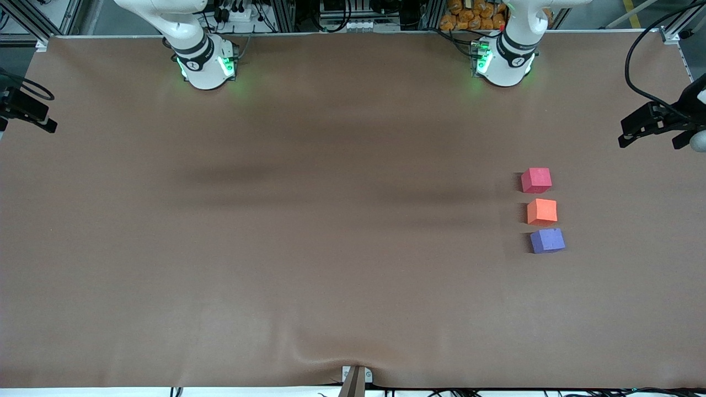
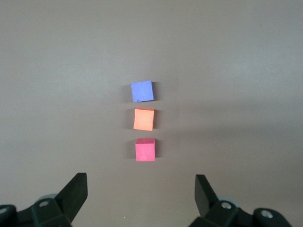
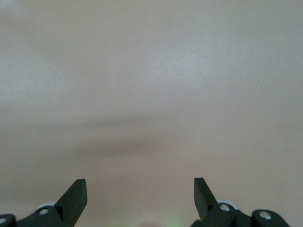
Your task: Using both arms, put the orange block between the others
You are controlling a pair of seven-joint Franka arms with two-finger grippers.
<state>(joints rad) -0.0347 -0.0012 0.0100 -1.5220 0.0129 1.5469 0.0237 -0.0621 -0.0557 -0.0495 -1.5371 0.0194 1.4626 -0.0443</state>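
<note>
- Toward the left arm's end of the table (image 1: 309, 231), the orange block (image 1: 541, 212) sits between the pinkish-red cube (image 1: 536, 180) and the blue-purple cube (image 1: 547, 240), narrow gaps apart.
- The left gripper (image 2: 141, 189) hangs above the row, fingers spread wide, holding nothing.
- The right gripper (image 3: 140, 189), equally wide and empty, hangs over bare brown table.

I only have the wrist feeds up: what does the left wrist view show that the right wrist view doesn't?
Only the left wrist view: the blue-purple cube, orange block and pinkish-red cube in a row, orange in the middle, with the open left end effector above them. Only the right wrist view: the open right end effector over bare table. Both: the brown table.
</note>
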